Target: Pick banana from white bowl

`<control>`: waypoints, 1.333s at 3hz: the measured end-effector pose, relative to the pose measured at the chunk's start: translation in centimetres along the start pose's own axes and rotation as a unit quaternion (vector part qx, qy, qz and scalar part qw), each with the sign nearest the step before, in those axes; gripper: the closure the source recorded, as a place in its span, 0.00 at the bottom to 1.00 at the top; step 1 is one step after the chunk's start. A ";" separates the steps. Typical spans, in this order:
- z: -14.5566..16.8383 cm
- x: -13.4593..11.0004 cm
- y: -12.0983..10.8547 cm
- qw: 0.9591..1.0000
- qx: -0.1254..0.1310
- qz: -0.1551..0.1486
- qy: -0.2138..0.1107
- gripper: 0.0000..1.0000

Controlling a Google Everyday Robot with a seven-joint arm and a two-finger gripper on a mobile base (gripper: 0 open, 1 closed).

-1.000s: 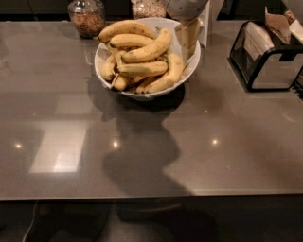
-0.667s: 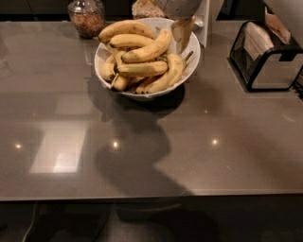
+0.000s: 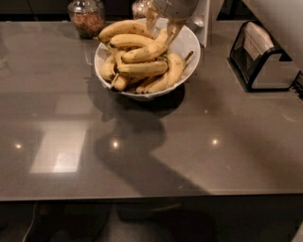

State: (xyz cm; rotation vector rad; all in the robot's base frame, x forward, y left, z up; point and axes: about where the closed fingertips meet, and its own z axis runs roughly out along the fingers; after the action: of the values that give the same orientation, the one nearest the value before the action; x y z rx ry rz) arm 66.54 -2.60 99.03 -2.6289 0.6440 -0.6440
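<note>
The white bowl [image 3: 191,56] stands at the back middle of the grey table and is piled with several yellow bananas. The banana [image 3: 142,53], long and gently curved, lies across the top of the pile with its right end raised toward the back. My gripper [image 3: 162,27] reaches down from the top edge over the back of the bowl. Its two fingers are apart, one on each side of that banana's raised end. Whether the fingers touch it I cannot tell. The bananas lower in the pile are partly hidden.
A glass jar [image 3: 87,16] with brownish contents stands behind the bowl to the left, a second jar [image 3: 140,7] to the right of it. A black and white holder [image 3: 262,59] sits at the right. A white upright object [image 3: 204,21] stands behind the bowl. The table's front edge [image 3: 142,197] runs across.
My gripper has moved left from the right side of the bowl and now sits over the raised end of the top banana. The bowl and bananas have not shifted.
</note>
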 end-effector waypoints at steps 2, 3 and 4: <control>2.8 1.9 0.1 1.000 -0.021 -0.016 0.000 0.45; 4.2 2.8 0.2 0.999 -0.030 -0.020 -0.003 0.46; 5.5 3.5 0.4 0.999 -0.036 -0.020 -0.007 0.46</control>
State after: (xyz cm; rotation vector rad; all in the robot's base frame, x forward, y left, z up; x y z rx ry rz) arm 71.90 -3.43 95.49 -2.7179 0.6224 -0.6250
